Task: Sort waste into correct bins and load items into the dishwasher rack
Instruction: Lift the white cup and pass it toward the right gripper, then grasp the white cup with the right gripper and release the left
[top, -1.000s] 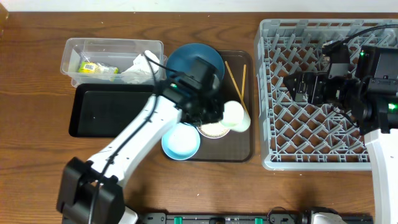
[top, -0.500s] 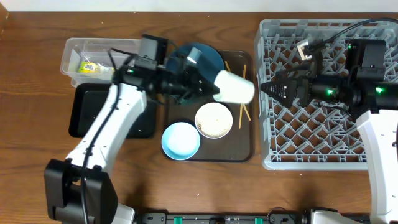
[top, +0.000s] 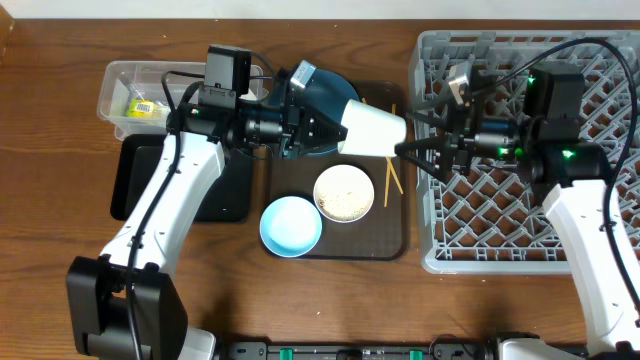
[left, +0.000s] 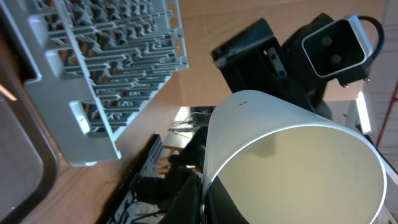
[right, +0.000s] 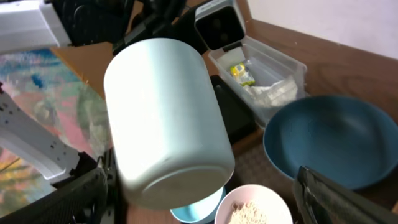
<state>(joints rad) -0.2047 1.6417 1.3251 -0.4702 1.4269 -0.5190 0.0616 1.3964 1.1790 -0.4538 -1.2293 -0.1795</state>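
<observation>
The small white cup hangs on its side above the brown tray, mouth toward my left gripper, which is shut on its rim. In the left wrist view the cup fills the lower right of the frame, with the rim pinched by my left gripper. My right gripper is open at the cup's base. In the right wrist view the cup sits between the spread fingers without visible contact. The dishwasher rack stands at the right.
On the brown serving tray lie a dark blue plate, a white bowl of crumbs, a light blue bowl and chopsticks. The clear tub holds a wrapper and a napkin. Below it is the black tray.
My left arm lifted the cup off the tray and turned it. The right gripper came left out of the rack to the cup's base.
</observation>
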